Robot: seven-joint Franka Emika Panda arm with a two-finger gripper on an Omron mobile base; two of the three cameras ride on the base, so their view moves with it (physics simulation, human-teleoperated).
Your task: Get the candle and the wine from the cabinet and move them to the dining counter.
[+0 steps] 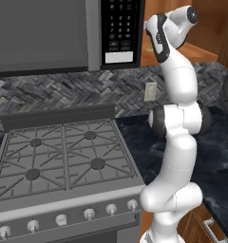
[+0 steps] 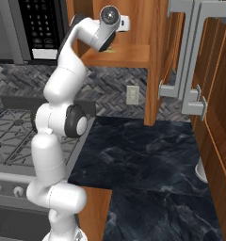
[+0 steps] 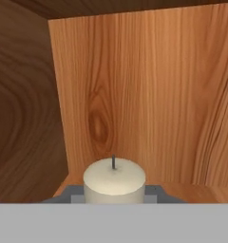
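Observation:
A cream-white candle (image 3: 114, 178) with a short dark wick stands close in front of the hand camera, inside the orange-brown cabinet (image 3: 144, 95). My gripper (image 3: 114, 194) is shut on the candle, with a grey fingertip (image 3: 76, 193) pressed to each side of it. From the right base view, my hand (image 2: 120, 22) reaches into the open cabinet above its bottom shelf (image 2: 122, 56). The wine and the dining counter are out of view.
The cabinet's open doors with silver bar handles (image 2: 192, 66) hang to the right of the arm. A gas stove (image 1: 63, 156) sits below a microwave (image 1: 63, 33) on the left. A black marbled worktop (image 2: 148, 160) lies under the cabinet, with a wall outlet (image 2: 132, 94) behind it.

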